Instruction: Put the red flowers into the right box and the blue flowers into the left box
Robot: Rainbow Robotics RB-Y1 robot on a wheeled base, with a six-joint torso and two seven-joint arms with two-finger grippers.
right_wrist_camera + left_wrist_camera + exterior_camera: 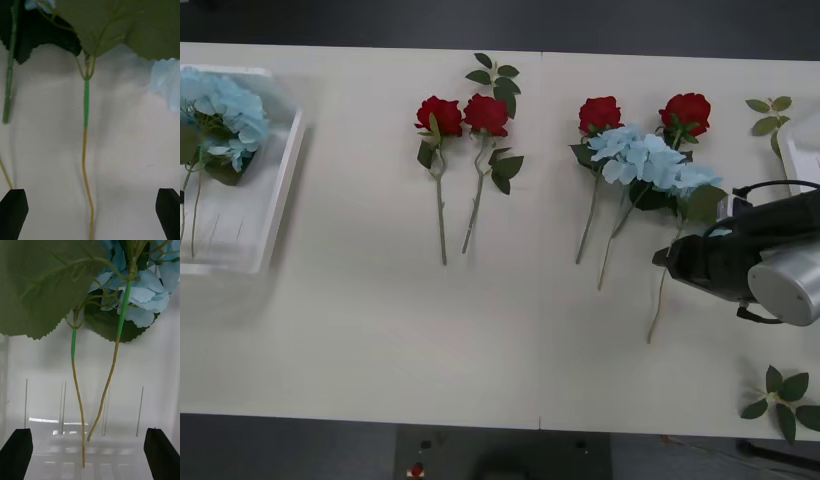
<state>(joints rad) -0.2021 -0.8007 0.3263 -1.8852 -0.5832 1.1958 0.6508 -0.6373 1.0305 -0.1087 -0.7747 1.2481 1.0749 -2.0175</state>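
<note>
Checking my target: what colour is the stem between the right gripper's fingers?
Green near the leaves, yellowish-tan lower down on the stem; clearest in the right wrist view.

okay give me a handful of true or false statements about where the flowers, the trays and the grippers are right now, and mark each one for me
1. Four red flowers lie on the table. True.
2. The left box already holds blue flowers. True.
3. The right gripper is shut on a rose stem. False: its jaws stand open, either side of a thin stem lying on the table.
4. All blue flowers are in the left box. False: blue flowers lie among the roses on the table's right.
5. The left gripper is open over the left box's slotted bottom. True.
</note>
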